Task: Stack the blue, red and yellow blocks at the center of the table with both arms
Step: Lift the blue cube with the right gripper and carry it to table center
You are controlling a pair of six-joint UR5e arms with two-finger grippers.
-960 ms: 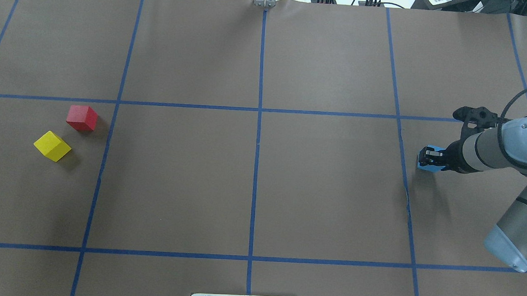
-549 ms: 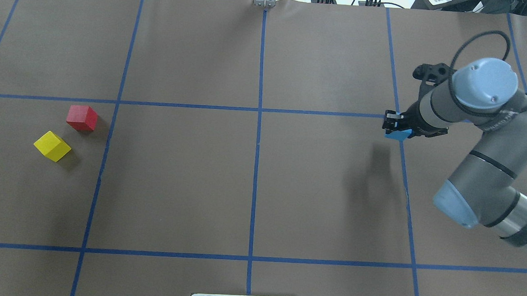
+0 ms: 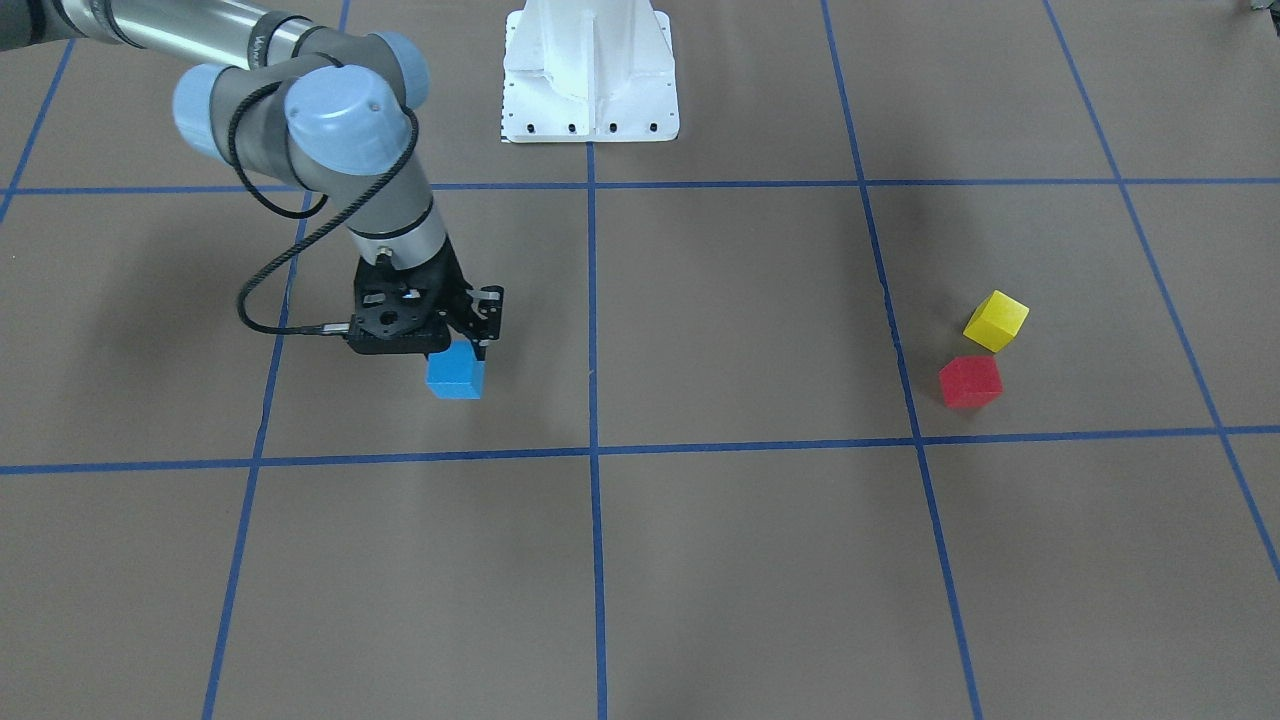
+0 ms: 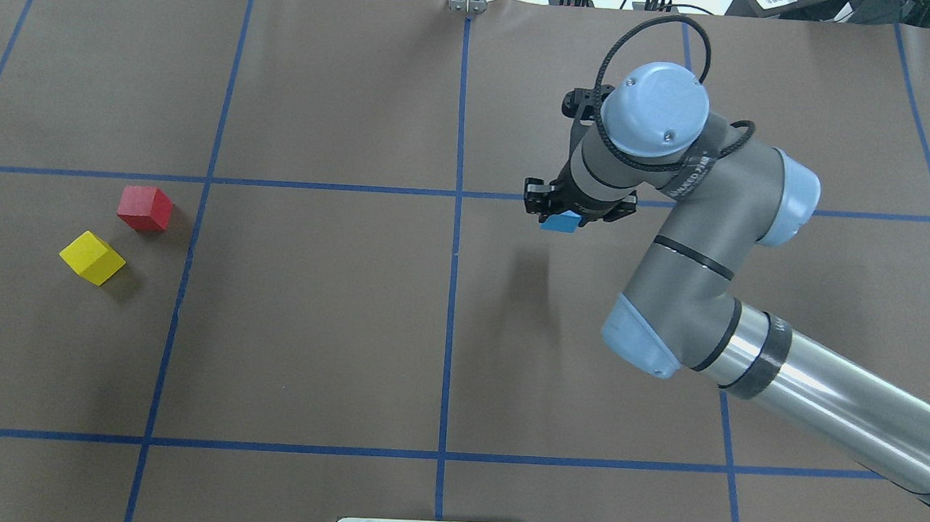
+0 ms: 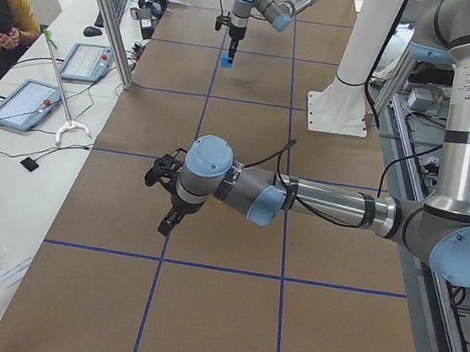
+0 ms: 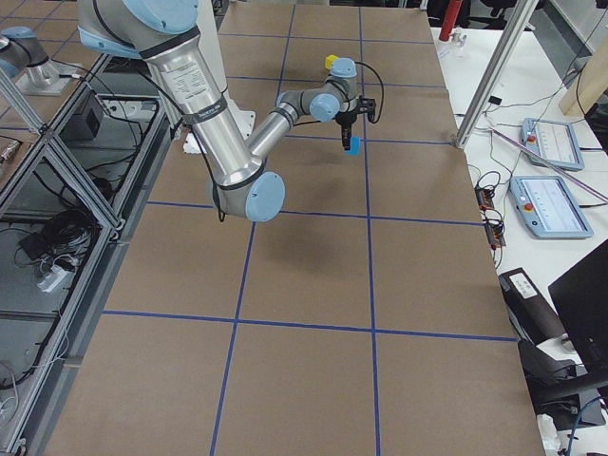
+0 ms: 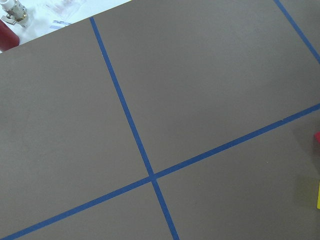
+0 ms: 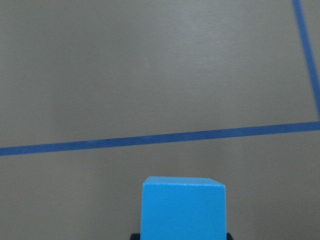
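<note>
My right gripper is shut on the blue block and holds it above the table, a little right of the centre line; its shadow falls on the paper below. The block also shows in the front view and fills the bottom of the right wrist view. The red block and the yellow block sit close together on the table's left side, untouched. My left gripper shows only in the exterior left view, over bare paper; I cannot tell whether it is open or shut.
Brown paper with a blue tape grid covers the table. The white robot base plate stands at the robot's edge. A side bench with tablets and a seated person lies beyond the far edge.
My right arm has lifted the blue block from the table's right side and carried it leftward, toward the centre line. The red and yellow blocks have not moved.
</note>
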